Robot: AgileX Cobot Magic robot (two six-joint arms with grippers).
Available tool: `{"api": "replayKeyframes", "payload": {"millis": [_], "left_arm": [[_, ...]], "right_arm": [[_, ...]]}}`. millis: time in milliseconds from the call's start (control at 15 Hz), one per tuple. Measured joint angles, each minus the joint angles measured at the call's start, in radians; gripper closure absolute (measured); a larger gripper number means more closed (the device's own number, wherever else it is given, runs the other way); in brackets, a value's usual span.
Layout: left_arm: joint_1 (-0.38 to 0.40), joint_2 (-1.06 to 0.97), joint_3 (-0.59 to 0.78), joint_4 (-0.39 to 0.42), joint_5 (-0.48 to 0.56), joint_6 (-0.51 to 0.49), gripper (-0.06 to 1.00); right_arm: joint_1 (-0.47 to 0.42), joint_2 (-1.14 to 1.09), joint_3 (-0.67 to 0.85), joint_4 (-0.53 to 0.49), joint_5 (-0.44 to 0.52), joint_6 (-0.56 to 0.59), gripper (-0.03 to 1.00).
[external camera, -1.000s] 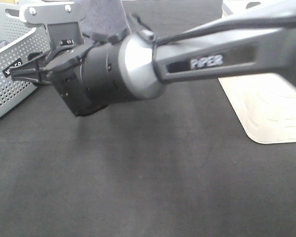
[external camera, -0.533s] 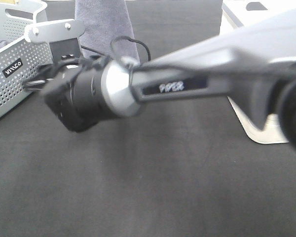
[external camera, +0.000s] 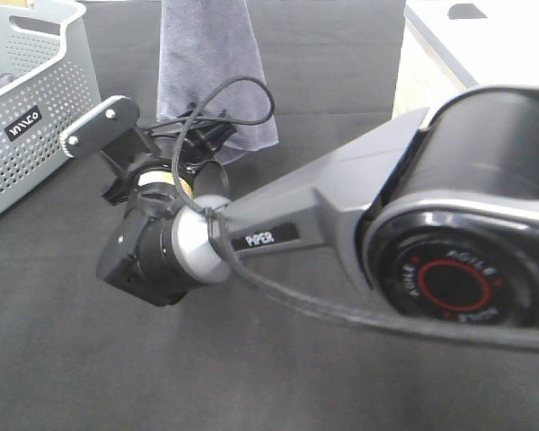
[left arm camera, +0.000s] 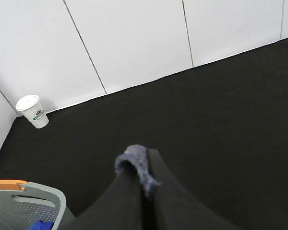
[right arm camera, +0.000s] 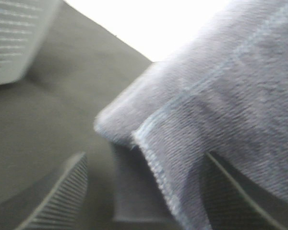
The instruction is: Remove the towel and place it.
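The greyish-lavender towel (external camera: 207, 72) hangs down from above the top edge of the exterior high view, beside the basket. In the left wrist view my left gripper (left arm camera: 143, 175) is shut on a small fold of the towel (left arm camera: 137, 163), high above the black table. My right gripper (external camera: 198, 144) reaches across from the right and points at the towel's lower edge. In the right wrist view its fingers (right arm camera: 62, 196) stand apart, and the towel's hemmed corner (right arm camera: 221, 96) hangs between them. My left gripper is out of the exterior view.
A grey perforated basket (external camera: 36, 99) stands at the left, with something blue inside it in the left wrist view (left arm camera: 41, 225). A white board (external camera: 485, 45) lies at the back right. A paper cup (left arm camera: 32, 111) stands by the wall. My right arm (external camera: 413, 251) fills the right foreground.
My right arm has swung away from the basket and now points at the hanging towel's lower edge. More of the towel shows.
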Motion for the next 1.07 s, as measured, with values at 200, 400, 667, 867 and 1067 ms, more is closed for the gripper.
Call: {"api": "replayKeyframes", "payload": {"millis": [200,400,667,867,1067], "left_arm": [[0.000,0.000,0.000,-0.019,0.001,0.003,0.94],[0.000,0.000,0.000,-0.023,0.009,0.008,0.94],[0.000,0.000,0.000,-0.024,0.009,0.008,0.94],[0.000,0.000,0.000,-0.025,0.009,0.008,0.94],[0.009,0.000,0.000,-0.031,-0.001,0.007,0.94]], "right_arm": [[-0.014,0.001,0.000,-0.040,-0.027,-0.001,0.32],[-0.047,0.001,0.000,-0.079,-0.027,-0.090,0.41],[-0.062,0.001,0.000,-0.137,-0.027,-0.159,0.58],[-0.062,0.001,0.000,-0.140,-0.027,-0.159,0.90],[-0.054,-0.050,0.000,-0.052,-0.025,-0.121,0.95]]}}
